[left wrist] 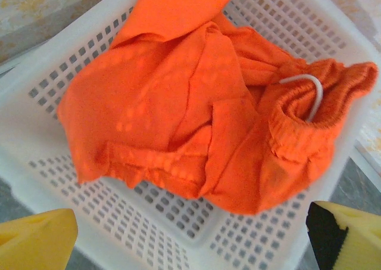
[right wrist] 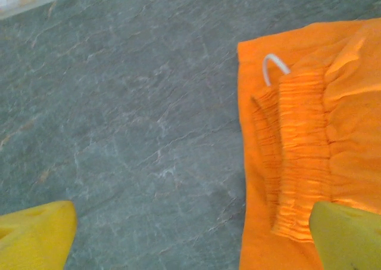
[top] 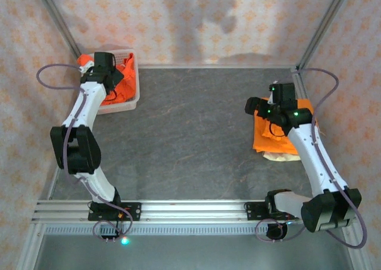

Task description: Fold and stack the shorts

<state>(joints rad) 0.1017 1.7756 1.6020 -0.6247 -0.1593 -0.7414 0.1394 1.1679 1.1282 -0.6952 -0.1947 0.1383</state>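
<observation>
A crumpled orange pair of shorts (left wrist: 196, 121) with a white drawstring (left wrist: 309, 91) lies in the white mesh basket (left wrist: 119, 222). My left gripper (left wrist: 190, 246) hovers just above it, open and holding nothing; from above it (top: 106, 67) hangs over the basket at the far left. At the right, a folded orange pair (right wrist: 309, 151) lies flat on a beige pair (top: 281, 157) that peeks out beneath. My right gripper (right wrist: 196, 240) is open at the stack's left edge, one finger (right wrist: 348, 234) over the orange cloth and the other (right wrist: 36, 234) over bare table.
The basket (top: 128, 103) stands in the far left corner against the patterned wall. The dark grey tabletop (top: 190, 139) stretches between basket and stack. Metal frame posts rise at the back corners, and a rail (top: 190, 209) runs along the near edge.
</observation>
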